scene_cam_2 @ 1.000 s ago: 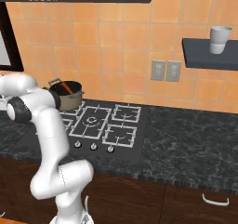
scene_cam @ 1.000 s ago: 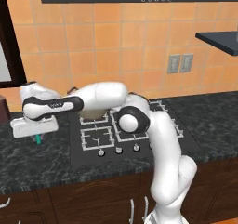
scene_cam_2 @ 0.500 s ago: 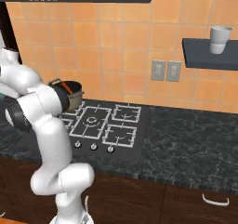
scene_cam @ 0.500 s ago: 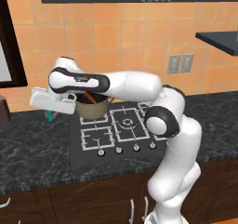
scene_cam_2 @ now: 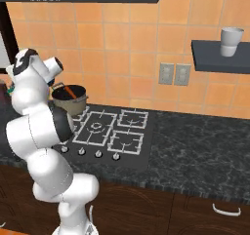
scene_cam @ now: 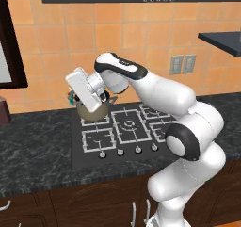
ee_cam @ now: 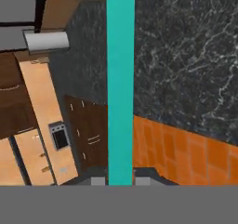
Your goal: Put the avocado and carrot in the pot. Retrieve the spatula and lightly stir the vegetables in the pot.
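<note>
A: Where is the spatula point(ee_cam: 120, 79) sitting?

B: Its teal handle is running up between the gripper point(ee_cam: 120, 180) tips, which are clamping tight on it.

A: And the carrot point(scene_cam_2: 71, 91)?

B: It is leaning inside the pot point(scene_cam_2: 71, 100), on the back-left burner of the stovetop point(scene_cam_2: 119, 133). I cannot make out the avocado.

A: Which step is going on?

B: Retrieving is looking finished; the hand is hanging by the pot. Next comes tipping the head down and stirring gently.

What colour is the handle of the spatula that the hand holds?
Teal. The spatula handle shows best in the hand view, running straight up from the hand.
</note>
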Robot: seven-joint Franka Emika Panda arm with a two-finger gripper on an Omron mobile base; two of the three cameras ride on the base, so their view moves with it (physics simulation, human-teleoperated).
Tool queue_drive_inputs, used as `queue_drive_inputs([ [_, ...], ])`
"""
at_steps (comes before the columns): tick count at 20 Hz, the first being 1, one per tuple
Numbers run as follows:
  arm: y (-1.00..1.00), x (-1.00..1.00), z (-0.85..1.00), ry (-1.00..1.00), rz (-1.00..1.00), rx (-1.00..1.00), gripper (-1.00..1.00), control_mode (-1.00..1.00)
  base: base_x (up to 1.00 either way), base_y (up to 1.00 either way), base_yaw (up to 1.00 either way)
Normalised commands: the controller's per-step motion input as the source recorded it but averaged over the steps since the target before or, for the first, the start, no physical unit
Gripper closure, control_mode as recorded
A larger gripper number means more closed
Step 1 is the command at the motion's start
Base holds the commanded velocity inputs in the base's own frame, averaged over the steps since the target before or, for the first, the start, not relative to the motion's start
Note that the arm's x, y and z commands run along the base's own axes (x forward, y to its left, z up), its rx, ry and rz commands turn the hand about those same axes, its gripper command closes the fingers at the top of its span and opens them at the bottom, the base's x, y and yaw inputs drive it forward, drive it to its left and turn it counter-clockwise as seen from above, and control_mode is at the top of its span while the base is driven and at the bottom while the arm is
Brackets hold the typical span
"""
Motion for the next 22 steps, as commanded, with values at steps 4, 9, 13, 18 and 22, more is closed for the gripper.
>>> queue_drive_inputs([
  [4,-0.51,0.59,0.44,0.41,-0.15,0.56,1.00,-1.00,0.00,0.00,0.00],
  [9,-0.40,0.64,0.34,0.52,-0.14,0.48,1.00,-1.00,0.00,0.00,0.00],
  [13,-0.45,0.60,0.02,0.73,-0.02,0.31,1.00,-1.00,0.00,0.00,0.00],
  [18,-0.46,0.60,0.18,0.68,0.00,0.48,1.00,-1.00,0.00,0.00,0.00],
  [22,-0.41,0.88,0.07,0.62,0.00,0.16,1.00,-1.00,0.00,0.00,0.00],
])
